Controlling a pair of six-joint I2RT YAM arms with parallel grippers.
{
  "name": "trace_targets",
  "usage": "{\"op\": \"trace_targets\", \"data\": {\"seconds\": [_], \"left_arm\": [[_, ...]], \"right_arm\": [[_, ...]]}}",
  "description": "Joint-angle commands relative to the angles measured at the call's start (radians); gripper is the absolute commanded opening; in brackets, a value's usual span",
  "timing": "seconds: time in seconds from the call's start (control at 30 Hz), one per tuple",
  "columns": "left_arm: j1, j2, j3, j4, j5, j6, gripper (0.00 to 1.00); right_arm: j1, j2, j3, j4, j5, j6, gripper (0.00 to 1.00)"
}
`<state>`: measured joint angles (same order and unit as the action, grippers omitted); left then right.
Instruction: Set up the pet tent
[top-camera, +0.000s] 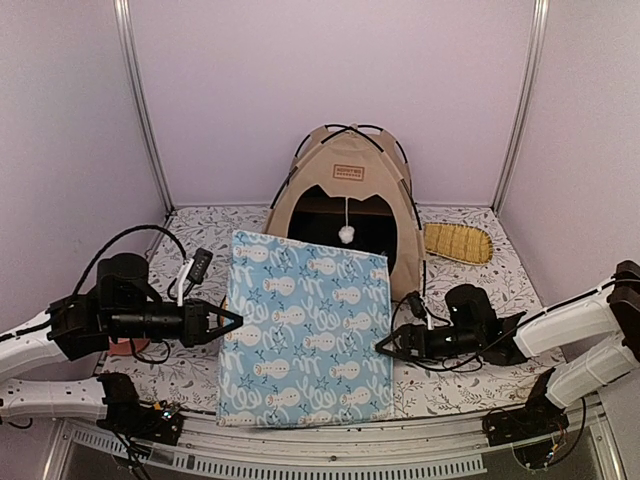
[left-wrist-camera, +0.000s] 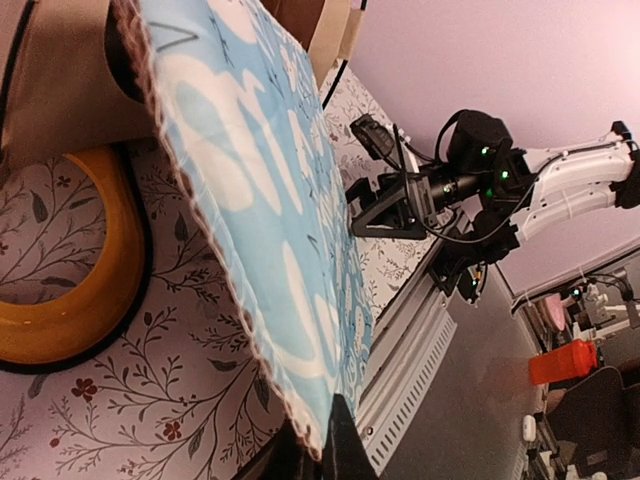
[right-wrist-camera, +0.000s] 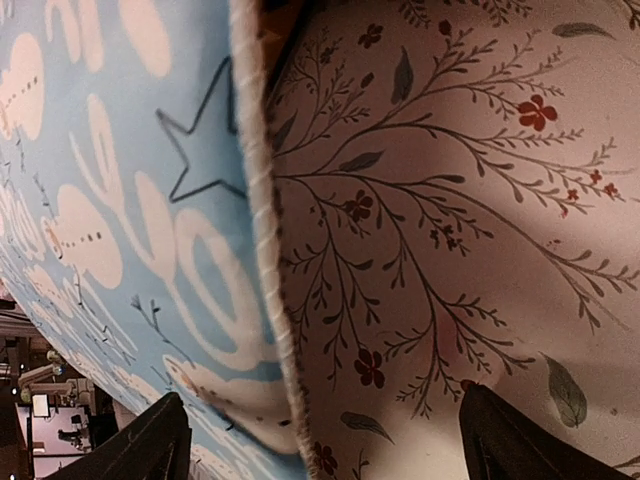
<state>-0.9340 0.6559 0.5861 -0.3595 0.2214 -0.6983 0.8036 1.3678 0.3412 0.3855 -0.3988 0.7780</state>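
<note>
Left fingers: closed narrow on the left edge of the light blue snowman-print mat. In the left wrist view the stitched edge runs straight into the dark tip, and that side of the mat is up off the desk.

Right fingers: spread wide at the mat's right edge. The right wrist view shows the corded hem lying between the two tips with neither one pressing on it, so there is no grip on that side yet.

Mat: tilted rather than flat, lying across the front of the desk between the two arms. Its far edge comes up just in front of the tent's opening, and none of it is inside.

Pet tent: at the back of the desk near the rear wall, standing as a full dome. The black poles cross over the top, the brown label faces forward, and the white pom-pom dangles in the dark doorway.

Woven yellow tray: on the desk just to the right of the tent, apart from both arms.

Done, I'd say: the tent itself — raised and holding its shape.

Left, I'd guess: closing the right fingers on the mat, then sliding the mat back through the doorway to lie flat as the floor.
</note>
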Motion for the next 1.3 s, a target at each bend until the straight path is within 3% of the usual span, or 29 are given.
{"op": "trace_targets", "data": {"seconds": [0.0,0.13,0.57,0.97,1.27], "left_arm": [[-0.006,-0.001,-0.030,0.127,-0.056,0.033,0.00],[-0.006,0.026,-0.040,0.145,-0.079,0.036,0.00],[-0.003,0.110,-0.010,0.089,-0.134,0.027,0.00],[0.004,0.381,0.212,0.034,-0.123,0.097,0.00],[0.015,0.625,0.405,0.022,-0.047,0.141,0.00]], "right_arm": [[0.024,-0.001,-0.012,0.154,-0.038,0.041,0.90],[0.050,0.029,-0.010,0.217,-0.039,0.070,0.74],[0.065,-0.054,-0.018,0.211,-0.001,0.126,0.00],[0.157,-0.206,0.148,-0.030,0.054,0.084,0.00],[0.158,-0.207,0.268,-0.134,0.043,0.052,0.00]]}}
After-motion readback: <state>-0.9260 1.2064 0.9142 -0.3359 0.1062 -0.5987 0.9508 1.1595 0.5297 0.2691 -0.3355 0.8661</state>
